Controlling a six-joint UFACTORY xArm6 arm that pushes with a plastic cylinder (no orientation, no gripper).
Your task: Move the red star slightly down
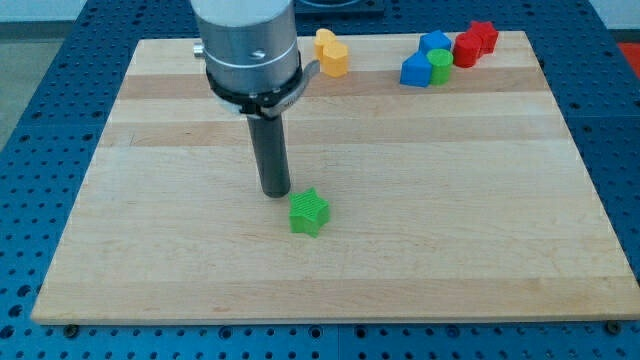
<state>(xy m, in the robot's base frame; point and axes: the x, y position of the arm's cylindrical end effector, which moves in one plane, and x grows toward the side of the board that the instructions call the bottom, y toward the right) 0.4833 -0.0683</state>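
The red star (484, 35) lies at the board's top right corner, touching a second red block (465, 50) on its lower left. My tip (276, 192) rests on the board at centre left, far from the red star. A green star (309, 212) lies just to the lower right of my tip, a small gap between them.
Two blue blocks (418, 69) (434, 43) and a green block (439, 65) cluster left of the red blocks. A yellow-orange block (331, 52) sits at the top centre. The arm's grey body (246, 45) hangs over the board's upper left. The wooden board (450, 220) lies on blue pegboard.
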